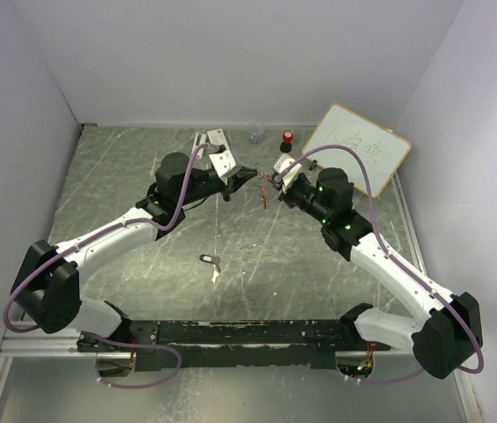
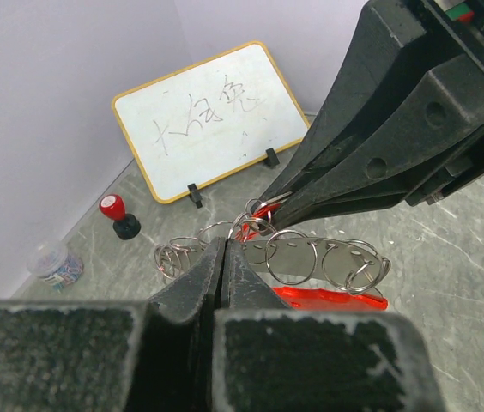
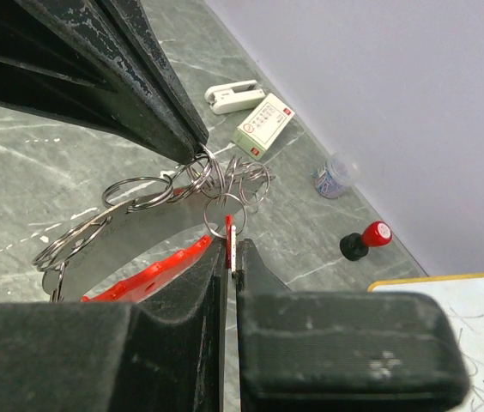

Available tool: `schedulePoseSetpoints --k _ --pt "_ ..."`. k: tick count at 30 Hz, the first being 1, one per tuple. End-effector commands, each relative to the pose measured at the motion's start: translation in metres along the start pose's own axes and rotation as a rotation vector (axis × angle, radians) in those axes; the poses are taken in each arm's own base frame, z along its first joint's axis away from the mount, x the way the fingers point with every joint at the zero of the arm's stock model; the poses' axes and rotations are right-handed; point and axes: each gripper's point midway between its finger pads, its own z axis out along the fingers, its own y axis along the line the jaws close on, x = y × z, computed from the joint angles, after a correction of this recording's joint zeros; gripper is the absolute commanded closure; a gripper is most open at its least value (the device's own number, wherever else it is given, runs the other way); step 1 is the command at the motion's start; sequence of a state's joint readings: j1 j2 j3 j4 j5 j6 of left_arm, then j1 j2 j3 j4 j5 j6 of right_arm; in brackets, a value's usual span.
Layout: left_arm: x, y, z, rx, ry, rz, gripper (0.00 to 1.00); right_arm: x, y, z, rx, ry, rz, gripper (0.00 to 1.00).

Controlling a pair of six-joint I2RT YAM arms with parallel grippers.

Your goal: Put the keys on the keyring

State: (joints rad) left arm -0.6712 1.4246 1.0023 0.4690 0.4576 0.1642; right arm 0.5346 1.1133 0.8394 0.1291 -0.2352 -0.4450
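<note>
Keyring (image 2: 328,298), held off the table (image 1: 319,282) at upper centre of the overhead frame, has its silver rings (image 2: 293,257) pinched in the closed left gripper (image 2: 225,246) while the right gripper (image 3: 231,252) clamps what appears to be the red key (image 3: 231,230); opposed pulls could slip either grip and drop it.

1. The whiteboard (image 2: 212,120), upper centre of the left wrist view, carries three handwritten characters in thin dark marker. They look Chinese and seem to read 大白兔 (the strokes are loose, so this is unsure).
2. In the top view, upper right, the same writing is faint and too small to read.
3. The small white box (image 3: 263,124), upper centre of the right wrist view, bears red print on its top face, too blurred to read.
4. The small clear pot (image 2: 53,263), at the left edge of the left wrist view, has coloured print that is unreadable.
</note>
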Motion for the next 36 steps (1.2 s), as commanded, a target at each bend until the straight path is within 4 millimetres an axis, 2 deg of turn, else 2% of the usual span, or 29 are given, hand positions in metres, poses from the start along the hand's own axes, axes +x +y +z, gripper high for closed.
schedulePoseSetpoints --k 1,4,6,7,8,9,11,13,16,22,30,33,36 --pt "-0.033 0.015 -0.007 -0.044 -0.095 0.049 0.93 0.005 -0.007 -0.003 0.039 0.021 0.004 1.00" --pt "-0.032 0.015 -0.008 -0.045 -0.091 0.048 0.93 0.003 -0.008 -0.003 0.041 0.020 0.000 1.00" --pt "-0.026 0.023 -0.008 -0.088 -0.055 0.031 0.92 0.001 -0.011 -0.003 0.048 0.021 -0.001 1.00" --pt "-0.022 0.029 -0.008 -0.123 -0.027 0.021 0.84 -0.001 -0.012 -0.004 0.050 0.020 -0.001 1.00" --pt "-0.020 0.038 -0.010 -0.169 -0.004 0.012 0.71 -0.001 -0.012 -0.004 0.048 0.022 -0.001 1.00" --pt "-0.017 0.045 -0.013 -0.209 0.009 0.007 0.62 -0.003 -0.013 -0.004 0.047 0.023 -0.001 1.00" --pt "-0.013 0.057 -0.021 -0.285 0.024 0.000 0.51 -0.005 -0.013 -0.003 0.040 0.031 0.000 1.00" --pt "-0.011 0.066 -0.030 -0.351 0.027 -0.010 0.46 -0.006 -0.014 -0.002 0.027 0.045 0.003 1.00" --pt "-0.011 0.072 -0.040 -0.394 0.029 -0.014 0.44 -0.003 -0.011 0.002 0.009 0.071 0.018 1.00" --pt "-0.003 0.071 -0.047 -0.410 0.056 -0.034 0.45 0.010 -0.005 0.009 -0.022 0.168 0.045 1.00" --pt "0.007 0.068 -0.052 -0.417 0.080 -0.066 0.46 0.057 0.006 0.018 -0.078 0.513 0.038 1.00" --pt "0.009 0.068 -0.052 -0.420 0.090 -0.071 0.46 0.068 0.011 0.022 -0.095 0.591 0.057 1.00" --pt "0.011 0.069 -0.052 -0.419 0.106 -0.068 0.47 0.070 0.013 0.027 -0.115 0.666 0.104 1.00"
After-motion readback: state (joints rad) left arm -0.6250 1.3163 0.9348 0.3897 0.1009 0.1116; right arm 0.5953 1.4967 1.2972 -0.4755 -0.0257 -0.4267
